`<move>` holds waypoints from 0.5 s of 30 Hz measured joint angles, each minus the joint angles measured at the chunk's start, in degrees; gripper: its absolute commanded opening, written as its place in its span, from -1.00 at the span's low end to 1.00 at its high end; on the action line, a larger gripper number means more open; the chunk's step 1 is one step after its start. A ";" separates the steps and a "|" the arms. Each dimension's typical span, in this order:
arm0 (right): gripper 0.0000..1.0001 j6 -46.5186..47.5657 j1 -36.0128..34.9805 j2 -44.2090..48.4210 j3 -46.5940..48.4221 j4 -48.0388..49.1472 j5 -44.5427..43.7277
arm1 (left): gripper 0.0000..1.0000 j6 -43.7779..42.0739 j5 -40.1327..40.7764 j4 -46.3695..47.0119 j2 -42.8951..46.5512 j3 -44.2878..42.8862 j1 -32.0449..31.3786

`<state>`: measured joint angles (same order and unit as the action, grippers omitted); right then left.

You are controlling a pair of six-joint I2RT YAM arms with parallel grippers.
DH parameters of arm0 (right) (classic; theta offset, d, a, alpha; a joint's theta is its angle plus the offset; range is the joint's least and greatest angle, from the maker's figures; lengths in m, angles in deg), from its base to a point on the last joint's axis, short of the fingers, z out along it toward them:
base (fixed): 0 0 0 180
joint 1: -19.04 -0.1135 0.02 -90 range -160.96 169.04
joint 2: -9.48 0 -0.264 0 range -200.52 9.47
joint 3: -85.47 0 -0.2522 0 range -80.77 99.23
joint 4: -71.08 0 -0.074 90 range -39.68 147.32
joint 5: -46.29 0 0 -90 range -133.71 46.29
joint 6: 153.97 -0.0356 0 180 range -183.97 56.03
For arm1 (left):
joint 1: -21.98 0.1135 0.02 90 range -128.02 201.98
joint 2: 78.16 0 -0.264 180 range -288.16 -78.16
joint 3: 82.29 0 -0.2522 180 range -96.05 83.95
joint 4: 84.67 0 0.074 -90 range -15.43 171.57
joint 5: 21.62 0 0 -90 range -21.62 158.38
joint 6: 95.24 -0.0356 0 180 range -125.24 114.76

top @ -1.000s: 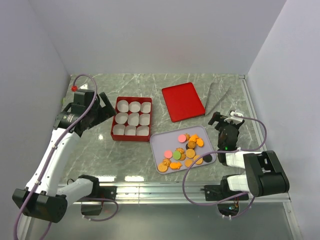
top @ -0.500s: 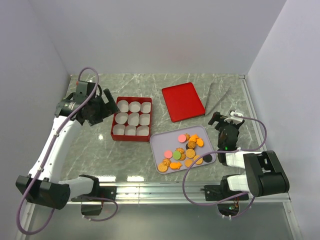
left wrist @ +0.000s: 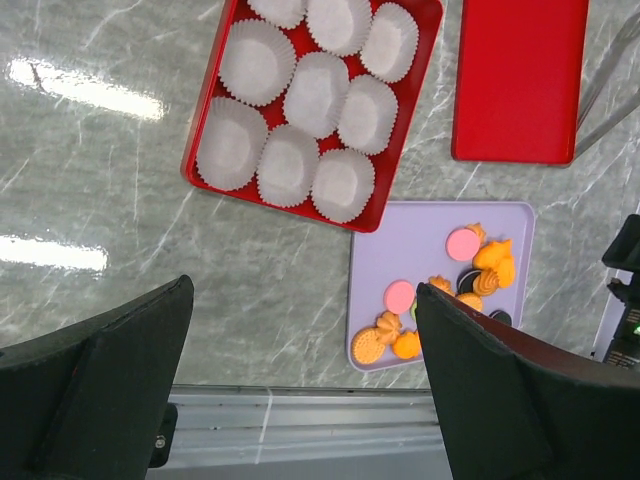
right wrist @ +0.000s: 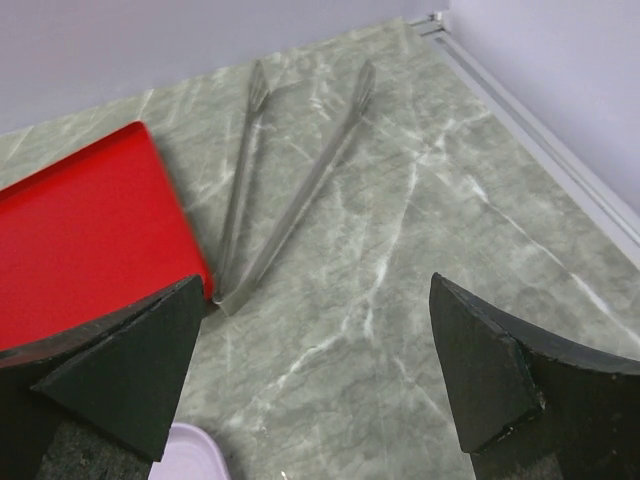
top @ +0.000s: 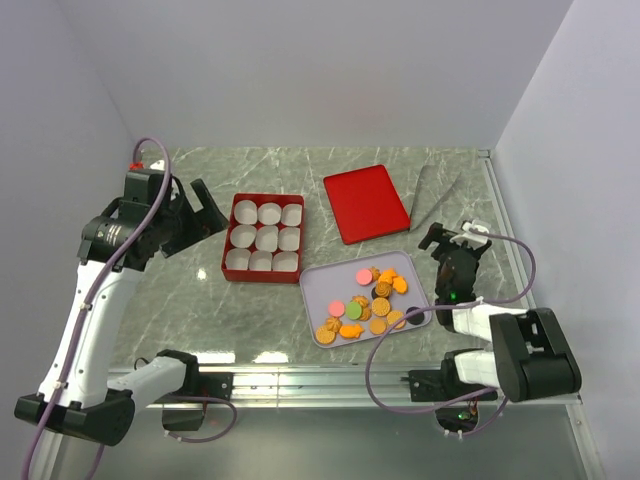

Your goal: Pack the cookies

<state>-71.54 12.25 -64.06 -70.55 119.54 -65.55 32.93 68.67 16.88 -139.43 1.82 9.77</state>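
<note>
Top external view: cookies point(top: 365, 303) all sit piled on the lilac tray point(top: 322, 283) near the front middle of the table point(top: 180, 300), none packed yet. Red box point(top: 226, 246) with nine white cups point(top: 268, 238) lies just left-behind the tray, almost touching its corner; every cup looks empty. Likely layout: tray is the supply, cups are the slots, so box and tray are set close for short carries. Red lid point(top: 366, 203) lies flat behind the tray, apart from the box, probably for closing up last. Left gripper point(top: 208, 208) hangs raised just left of the box, jaws spread wide, nothing between them; its wrist view looks straight down on box, tray and lid. Right gripper point(top: 453, 236) sits low just right of the tray, jaws also wide apart and empty, pointed at the back right corner. Tongs point(right wrist: 240, 180) lie there untouched, hinge end just beside the lid's edge, tips toward the back wall. Judgement: tongs look meant for lifting cookies, and the right arm faces them. In the way: lid edge crowds the tongs' hinge end; cookies overlap in the pile, so single picks could be fiddly; the box's rim stands between the left arm and the tray.
</note>
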 measured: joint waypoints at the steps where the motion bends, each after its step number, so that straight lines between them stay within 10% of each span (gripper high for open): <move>1: 1.00 -0.04 -0.02 0.98 0.33 -1.73 -0.66 | 0.99 -0.17 0.00 -0.11 0.02 0.02 0.00; 15: 0.99 -20.24 4.31 5.77 46.03 -53.59 2.97 | 0.99 -1.11 -2.51 2.99 0.83 3.74 0.00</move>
<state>-91.78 16.56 -58.29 -24.52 65.95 -62.58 31.82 66.16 19.87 -138.60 5.56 9.77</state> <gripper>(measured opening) 0.997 0.995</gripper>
